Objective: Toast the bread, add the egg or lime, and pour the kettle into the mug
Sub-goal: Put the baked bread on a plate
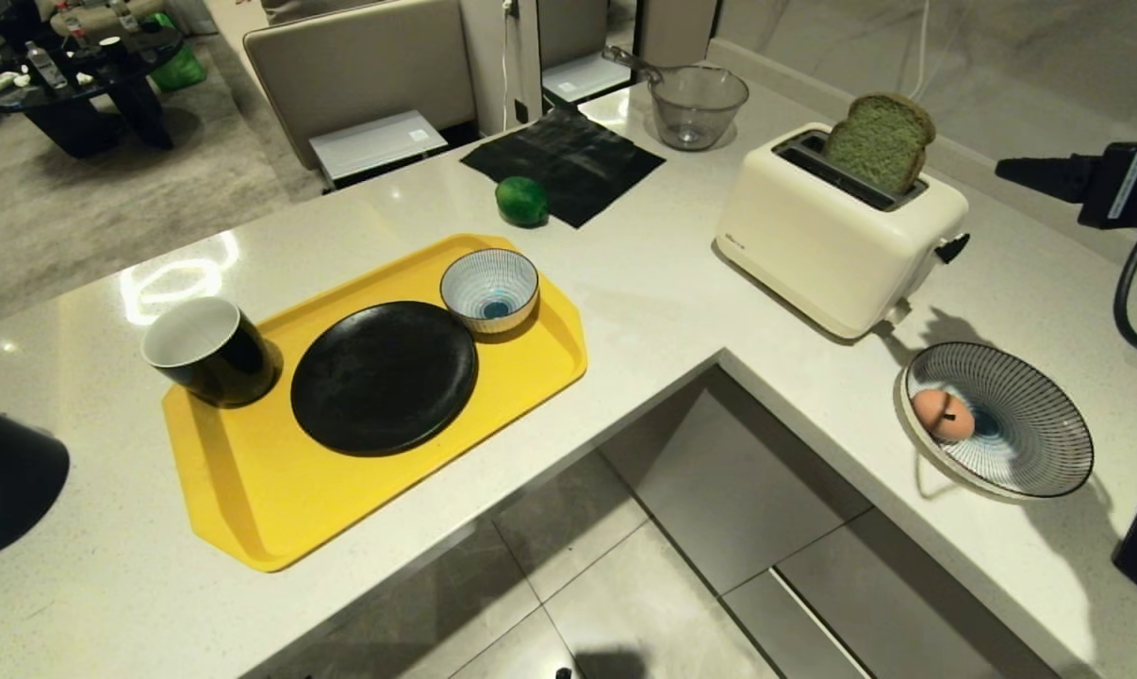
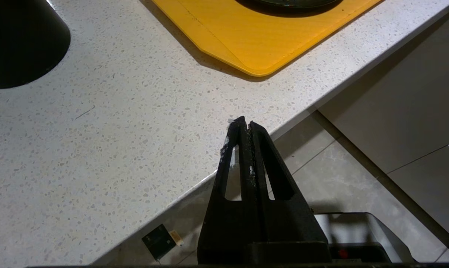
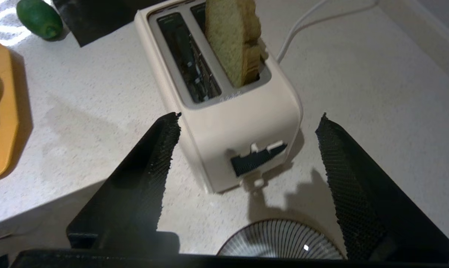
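Observation:
The bread (image 1: 878,141) stands upright in the far slot of the cream toaster (image 1: 842,236), its top half sticking out. My right gripper (image 3: 249,116) hangs open and empty over the counter at the toaster's lever end, the lever (image 3: 258,158) showing between its fingers. The egg (image 1: 942,413) lies in a wide striped bowl (image 1: 1030,453) just below that gripper. The lime (image 1: 521,200) rests by a black mat. The mug (image 1: 212,351) stands on the tray's left corner. The kettle (image 1: 3,481) shows at the left edge. My left gripper (image 2: 245,123) is shut, parked over the counter's front edge.
A yellow tray (image 1: 238,471) carries a black plate (image 1: 385,377) and a small striped bowl (image 1: 489,290). A glass bowl (image 1: 699,102) and black mat (image 1: 568,160) sit at the back. The counter is L-shaped, with floor and drawers in the inner corner.

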Tool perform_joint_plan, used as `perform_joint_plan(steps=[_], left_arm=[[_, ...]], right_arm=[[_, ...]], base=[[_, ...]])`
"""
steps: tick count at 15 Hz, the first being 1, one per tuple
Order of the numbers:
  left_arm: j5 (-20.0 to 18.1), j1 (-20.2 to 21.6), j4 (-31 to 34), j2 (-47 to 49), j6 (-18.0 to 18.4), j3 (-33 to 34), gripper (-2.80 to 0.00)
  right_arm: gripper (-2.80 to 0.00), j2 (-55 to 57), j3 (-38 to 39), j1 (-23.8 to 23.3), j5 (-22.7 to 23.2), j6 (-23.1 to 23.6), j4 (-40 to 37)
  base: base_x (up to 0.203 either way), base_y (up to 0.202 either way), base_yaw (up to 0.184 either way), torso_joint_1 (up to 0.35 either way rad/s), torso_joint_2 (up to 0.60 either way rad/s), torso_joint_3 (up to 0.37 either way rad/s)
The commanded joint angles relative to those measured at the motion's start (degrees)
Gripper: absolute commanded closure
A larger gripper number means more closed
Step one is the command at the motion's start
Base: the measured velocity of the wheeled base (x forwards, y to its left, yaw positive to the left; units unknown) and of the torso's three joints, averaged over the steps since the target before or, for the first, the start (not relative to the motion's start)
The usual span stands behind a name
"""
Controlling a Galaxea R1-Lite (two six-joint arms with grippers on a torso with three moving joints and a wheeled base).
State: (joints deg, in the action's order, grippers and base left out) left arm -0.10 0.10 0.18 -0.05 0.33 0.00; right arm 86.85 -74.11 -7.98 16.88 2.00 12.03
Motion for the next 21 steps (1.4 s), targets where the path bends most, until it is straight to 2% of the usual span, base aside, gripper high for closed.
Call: perform_joint_plan(steps=[1,8,13,16,19,20,21], left_arm=[[0.01,-0.01,-0.01,-0.04,0.02,0.00,0.00],[0.01,-0.01,-0.01,-0.04,0.02,0.00,0.00],[0.01,0.08,-0.01,-0.04,0.02,0.00,0.00],[0.01,-0.01,-0.01,-0.04,0.02,0.00,0.00],[0.01,0.03,-0.01,-0.04,0.02,0.00,0.00],[0.01,-0.01,-0.01,-0.04,0.02,0.00,0.00],[0.01,-0.01,-0.01,-0.04,0.02,0.00,0.00]], right_arm=[[-2.80,6.85,-5.18,-0.10,0.15,0.68,0.51],[-2.80,17.91,-18.57,1.78,-1.87,1.38,0.48],[-2.80,21.48,-22.13,3.91,-2.06,1.43,0.63],[-2.80,24.96,-27.32,4.21,-4.44,1.43,0.63],[-2.80,26.67,-30.11,4.38,-4.93,1.49,0.54],[0.00,26.82,-30.14,4.58,-5.02,1.52,0.57],[0.00,26.96,-30.13,4.64,-5.02,1.52,0.63]], base=[[0.000,0.000,0.000,0.000,0.00,0.000],[0.000,0.000,0.000,0.000,0.00,0.000],[0.000,0.000,0.000,0.000,0.00,0.000],[0.000,0.000,0.000,0.000,0.00,0.000],[0.000,0.000,0.000,0.000,0.00,0.000],[0.000,0.000,0.000,0.000,0.00,0.000],[0.000,0.000,0.000,0.000,0.00,0.000]])
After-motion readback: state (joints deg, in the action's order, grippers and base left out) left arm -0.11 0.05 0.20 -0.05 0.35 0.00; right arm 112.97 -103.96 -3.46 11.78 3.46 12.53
